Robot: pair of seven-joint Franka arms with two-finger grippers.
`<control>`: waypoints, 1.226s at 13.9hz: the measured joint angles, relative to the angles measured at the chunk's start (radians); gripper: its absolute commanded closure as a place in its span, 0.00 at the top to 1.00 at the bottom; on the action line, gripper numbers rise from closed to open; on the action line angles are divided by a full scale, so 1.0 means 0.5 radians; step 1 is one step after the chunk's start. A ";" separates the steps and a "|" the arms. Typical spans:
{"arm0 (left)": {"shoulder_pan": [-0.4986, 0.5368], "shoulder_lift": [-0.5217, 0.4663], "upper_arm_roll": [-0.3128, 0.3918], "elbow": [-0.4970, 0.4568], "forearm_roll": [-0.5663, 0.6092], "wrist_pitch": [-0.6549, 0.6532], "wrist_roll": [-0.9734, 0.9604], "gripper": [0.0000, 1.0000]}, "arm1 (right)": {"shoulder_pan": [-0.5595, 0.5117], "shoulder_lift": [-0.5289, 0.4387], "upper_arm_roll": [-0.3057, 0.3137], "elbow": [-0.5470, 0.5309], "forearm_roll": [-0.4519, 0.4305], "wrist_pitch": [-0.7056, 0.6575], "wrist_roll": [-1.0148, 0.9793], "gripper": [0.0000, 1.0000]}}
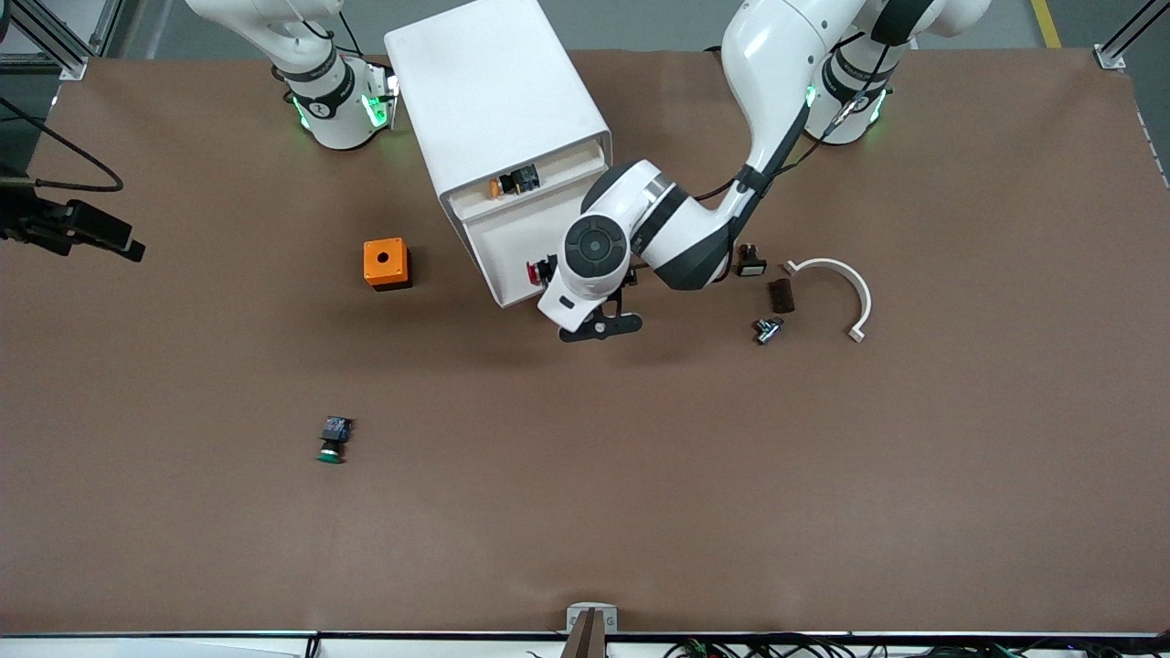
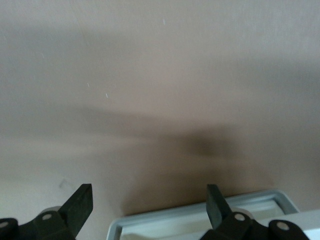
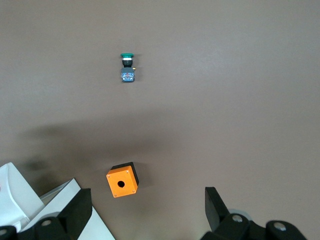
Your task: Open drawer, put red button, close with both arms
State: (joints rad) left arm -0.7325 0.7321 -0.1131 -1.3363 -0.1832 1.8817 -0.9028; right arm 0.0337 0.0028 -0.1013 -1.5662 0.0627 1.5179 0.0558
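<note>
Left gripper over pulled-out drawer front edge, jaws spread wide, holding nothing, touching nothing. Red button lies in drawer at its front, just beside left gripper, partly hidden by the wrist. Right gripper waits high over surface, jaws released and empty, above orange box; green button well apart.
</note>
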 measured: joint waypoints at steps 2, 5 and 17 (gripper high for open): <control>0.000 0.000 -0.082 0.000 0.000 -0.023 -0.097 1.00 | 0.007 -0.003 0.000 0.010 -0.008 0.004 0.028 1.00; -0.006 0.000 -0.218 -0.005 0.000 -0.054 -0.244 1.00 | 0.018 -0.004 0.000 0.026 -0.093 0.010 0.052 1.00; 0.117 -0.019 -0.280 -0.008 0.002 -0.086 -0.403 1.00 | -0.122 -0.004 0.181 0.063 -0.136 0.040 0.052 1.00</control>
State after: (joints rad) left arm -0.6742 0.7226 -0.2533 -1.3401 -0.1824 1.8388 -1.1046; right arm -0.0271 0.0008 -0.0107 -1.5347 -0.0051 1.5379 0.0819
